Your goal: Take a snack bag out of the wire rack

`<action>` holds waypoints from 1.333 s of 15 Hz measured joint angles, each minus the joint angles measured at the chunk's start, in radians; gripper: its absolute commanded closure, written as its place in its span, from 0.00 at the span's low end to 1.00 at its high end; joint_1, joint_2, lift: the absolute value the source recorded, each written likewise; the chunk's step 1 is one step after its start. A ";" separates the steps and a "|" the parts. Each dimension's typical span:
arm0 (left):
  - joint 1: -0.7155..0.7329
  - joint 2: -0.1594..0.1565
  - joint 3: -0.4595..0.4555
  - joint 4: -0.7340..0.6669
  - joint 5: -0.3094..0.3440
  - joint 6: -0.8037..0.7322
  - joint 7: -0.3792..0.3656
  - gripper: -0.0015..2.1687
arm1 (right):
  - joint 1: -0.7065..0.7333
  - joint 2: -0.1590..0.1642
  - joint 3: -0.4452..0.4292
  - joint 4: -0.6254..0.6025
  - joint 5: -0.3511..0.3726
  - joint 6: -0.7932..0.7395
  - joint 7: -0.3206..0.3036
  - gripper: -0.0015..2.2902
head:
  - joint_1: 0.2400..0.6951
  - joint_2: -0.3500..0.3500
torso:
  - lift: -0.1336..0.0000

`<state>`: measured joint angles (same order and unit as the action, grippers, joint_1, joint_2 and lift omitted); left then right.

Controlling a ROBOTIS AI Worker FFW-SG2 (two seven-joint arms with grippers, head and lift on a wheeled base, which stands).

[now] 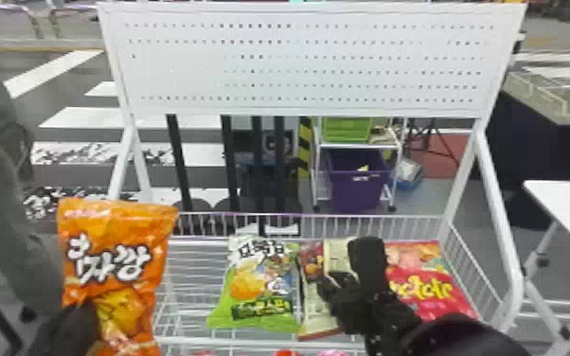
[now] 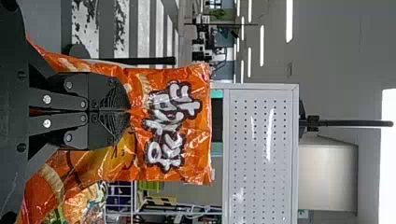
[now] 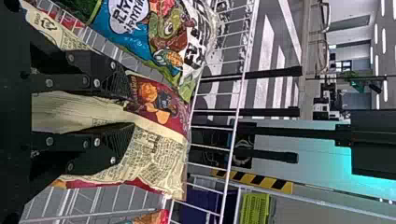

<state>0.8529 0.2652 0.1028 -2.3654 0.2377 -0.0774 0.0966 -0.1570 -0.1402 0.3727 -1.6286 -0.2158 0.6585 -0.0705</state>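
Note:
In the head view my left gripper (image 1: 85,315) holds the orange snack bag (image 1: 113,255) upright at the rack's left front. The left wrist view has this gripper (image 2: 128,111) shut on the lower part of the orange bag (image 2: 173,126). My right gripper (image 1: 348,270) is over the cream and maroon bag (image 1: 315,307) lying in the wire rack (image 1: 189,284). In the right wrist view this gripper (image 3: 128,109) is closing its two fingers on the cream and maroon bag (image 3: 159,154), whose film bulges between them.
A green bag (image 1: 260,298) lies left of the cream one, a red bag (image 1: 431,279) right of it, partly behind the right arm. A white pegboard (image 1: 307,61) rises behind the rack. A white table (image 1: 568,203) stands to the right.

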 measured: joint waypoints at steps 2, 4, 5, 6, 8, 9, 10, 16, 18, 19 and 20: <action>0.000 0.001 0.000 0.000 0.001 0.000 0.000 0.90 | 0.008 -0.002 -0.001 -0.015 0.001 0.007 -0.015 0.98 | 0.57 0.50 | 1.00; 0.001 0.004 0.000 -0.001 0.002 0.000 0.000 0.90 | 0.018 -0.007 -0.002 -0.046 0.001 0.011 -0.032 0.98 | 0.57 0.50 | 1.00; 0.002 0.005 0.000 -0.002 0.003 0.000 0.000 0.90 | 0.028 -0.012 -0.004 -0.074 0.001 0.016 -0.041 0.98 | 0.57 0.50 | 1.00; 0.003 0.006 0.000 -0.004 0.003 0.000 0.000 0.90 | 0.045 -0.019 -0.009 -0.123 0.001 0.023 -0.055 0.98 | 0.57 0.50 | 1.00; 0.005 0.007 -0.001 -0.007 0.003 -0.002 0.000 0.90 | 0.098 -0.040 -0.032 -0.249 -0.002 0.037 -0.075 0.98 | 0.57 0.50 | 1.00; 0.006 0.007 -0.001 -0.009 0.003 -0.003 0.000 0.90 | 0.141 -0.056 -0.050 -0.335 -0.004 0.042 -0.084 0.98 | 0.57 0.50 | 1.00; 0.006 0.007 -0.002 -0.010 0.003 -0.003 0.000 0.90 | 0.194 -0.075 -0.073 -0.428 -0.005 0.044 -0.088 0.98 | 0.57 0.50 | 1.00; -0.011 0.010 -0.015 -0.009 0.005 -0.003 0.000 0.90 | 0.691 -0.152 -0.287 -0.829 0.019 -0.183 -0.053 0.98 | 0.57 0.50 | 1.00; -0.015 0.009 -0.016 -0.008 0.006 -0.003 0.000 0.90 | 0.861 -0.136 -0.350 -0.889 0.037 -0.318 -0.035 0.98 | 0.57 0.50 | 1.00; -0.017 0.008 -0.016 -0.007 0.006 -0.003 0.000 0.90 | 0.941 -0.115 -0.376 -0.914 0.055 -0.386 -0.015 0.98 | 0.57 0.50 | 1.00; -0.018 0.007 -0.016 -0.007 0.006 -0.003 0.000 0.90 | 1.009 -0.093 -0.399 -0.931 0.073 -0.445 0.003 0.98 | 0.57 0.50 | 1.00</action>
<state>0.8352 0.2722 0.0872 -2.3721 0.2439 -0.0804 0.0966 0.8524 -0.2330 -0.0266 -2.5601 -0.1425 0.2134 -0.0674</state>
